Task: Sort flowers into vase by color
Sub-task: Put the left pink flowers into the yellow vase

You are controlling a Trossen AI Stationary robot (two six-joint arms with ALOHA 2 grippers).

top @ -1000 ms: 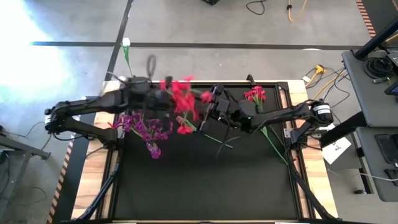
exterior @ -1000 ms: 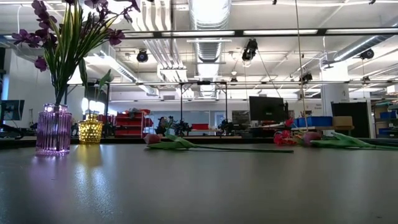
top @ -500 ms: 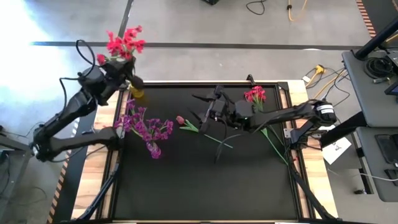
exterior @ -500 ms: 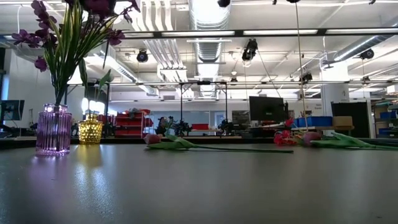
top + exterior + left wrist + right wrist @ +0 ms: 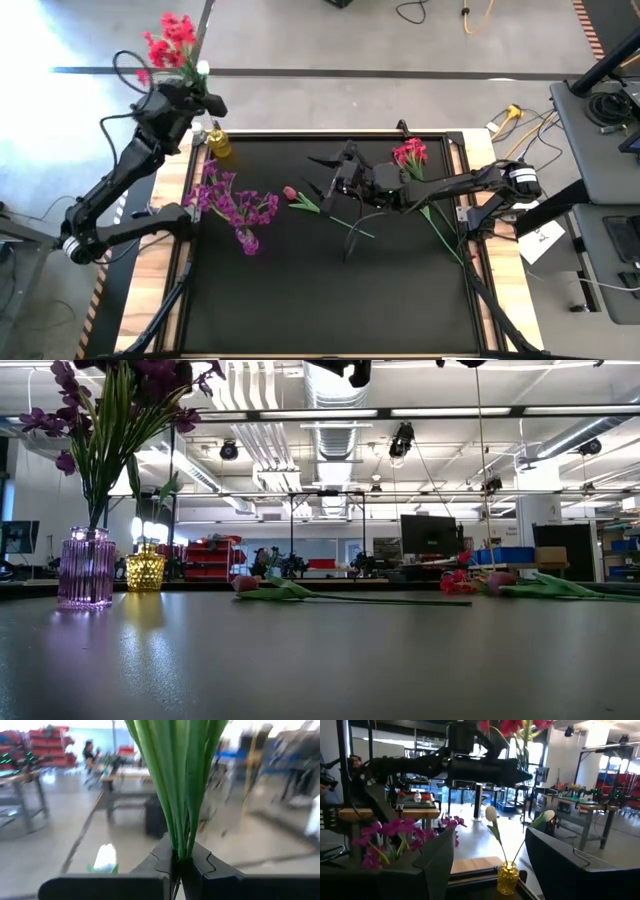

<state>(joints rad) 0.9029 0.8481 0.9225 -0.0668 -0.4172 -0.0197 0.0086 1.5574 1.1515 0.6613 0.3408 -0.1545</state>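
Note:
My left gripper (image 5: 186, 97) is raised over the table's far left corner, shut on a red-pink bunch (image 5: 168, 38) whose blooms stand above it. Just below it stands a yellow vase (image 5: 219, 147) with white tulips (image 5: 491, 813). A purple vase (image 5: 246, 241) holds purple flowers (image 5: 232, 203). A pink bud (image 5: 290, 192) lies flat on its stem at mid-table, and a second red-pink bunch (image 5: 409, 152) lies toward the far right. My right gripper (image 5: 331, 186) hovers open next to the pink bud, touching nothing. My left gripper pinches the red-pink bunch's green stems (image 5: 181, 847) between its two fingers (image 5: 162, 857), at the gathered lower part of the stems. The bunch is lifted clear and stands upright, its leaves and blooms rising above the fingers.
Loose green stems (image 5: 437, 228) lie along the table's right side. The near half of the black mat (image 5: 330, 300) is bare. In the low view the purple vase (image 5: 85, 568) and yellow vase (image 5: 146, 568) stand at the left, with the lying flowers (image 5: 300, 592) farther right.
My left arm has swung from above the middle of the table toward the far left corner and risen, carrying the red-pink bunch up and beyond the far edge, over the yellow vase. My right gripper has stayed near the pink bud and come down slightly.

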